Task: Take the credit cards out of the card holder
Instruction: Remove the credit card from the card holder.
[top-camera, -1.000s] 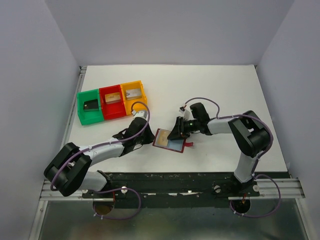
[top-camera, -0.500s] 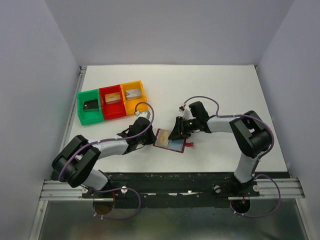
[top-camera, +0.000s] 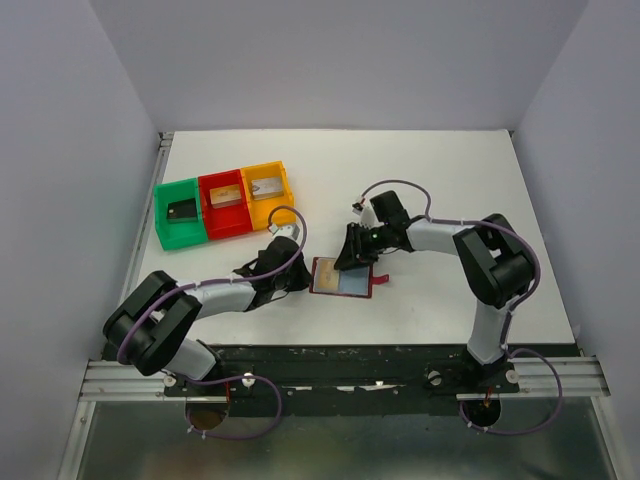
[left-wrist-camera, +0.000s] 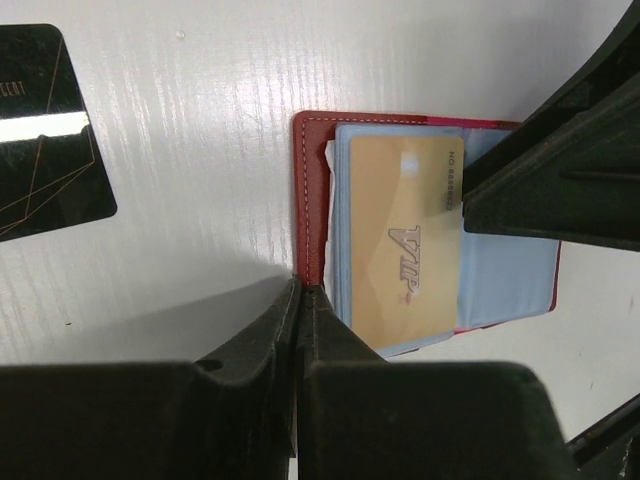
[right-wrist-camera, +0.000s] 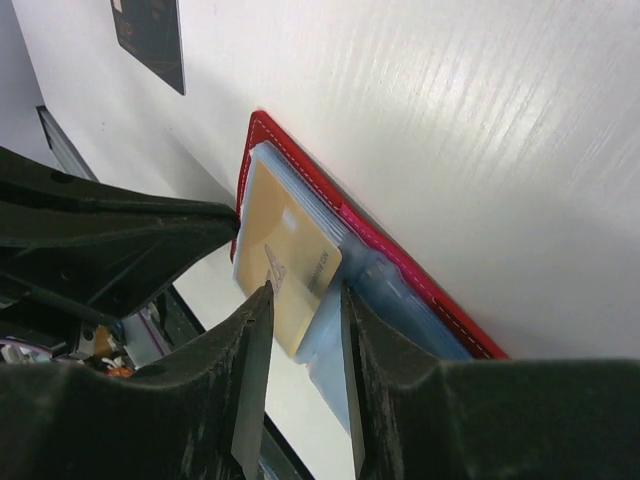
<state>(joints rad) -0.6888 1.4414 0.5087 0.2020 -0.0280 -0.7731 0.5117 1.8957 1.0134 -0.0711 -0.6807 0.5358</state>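
Left gripper now down at holder left edge, fingers pressed together (bracing, I judge). Right gripper shifted up-left; fingers narrow, gold card end between them, clamp uncertain. Holder open mid-table, squarer than before; card still pocketed. Pull likely next.

Maroon-red card holder with pale stitching along the border; inner pockets light blue. Gold-orange card with darker gold "VIP" lettering and small dark print at one edge. Black card with a white stripe and thin gold line pattern. Green tray, red tray, yellow tray. White worktop, faintly streaked. Left hand and right hand, black. Purple cables.
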